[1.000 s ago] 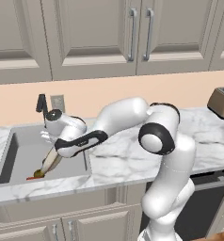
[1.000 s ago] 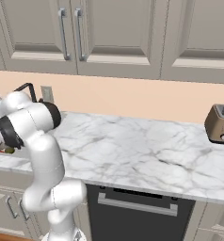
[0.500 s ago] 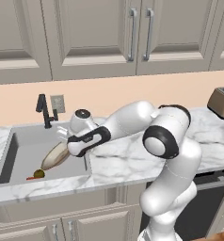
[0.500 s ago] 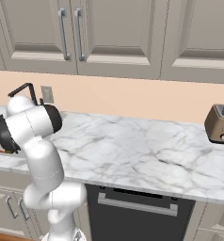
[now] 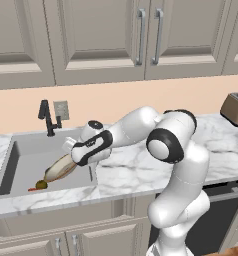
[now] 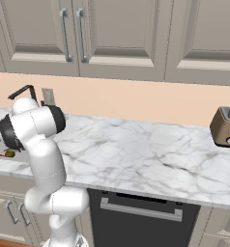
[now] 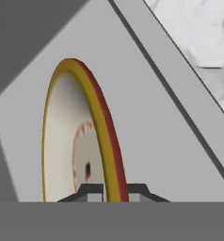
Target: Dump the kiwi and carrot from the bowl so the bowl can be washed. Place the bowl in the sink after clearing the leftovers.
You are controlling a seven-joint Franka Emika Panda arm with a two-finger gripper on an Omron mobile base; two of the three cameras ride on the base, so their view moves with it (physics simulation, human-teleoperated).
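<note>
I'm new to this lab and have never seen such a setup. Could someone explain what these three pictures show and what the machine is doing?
It is a rendered kitchen with a white robot arm on a base that can drive. Two pictures come from cameras on that base, behind the arm to its left and right; the third looks along the gripper itself. In the left picture the arm reaches over the grey sink, set into a white marble counter. The gripper is shut on the rim of the bowl, holding it tilted inside the basin. The kiwi and the carrot lie on the sink floor just below the bowl's lower edge. A black faucet stands behind the sink, and a toaster sits on the counter far to the right.
</note>
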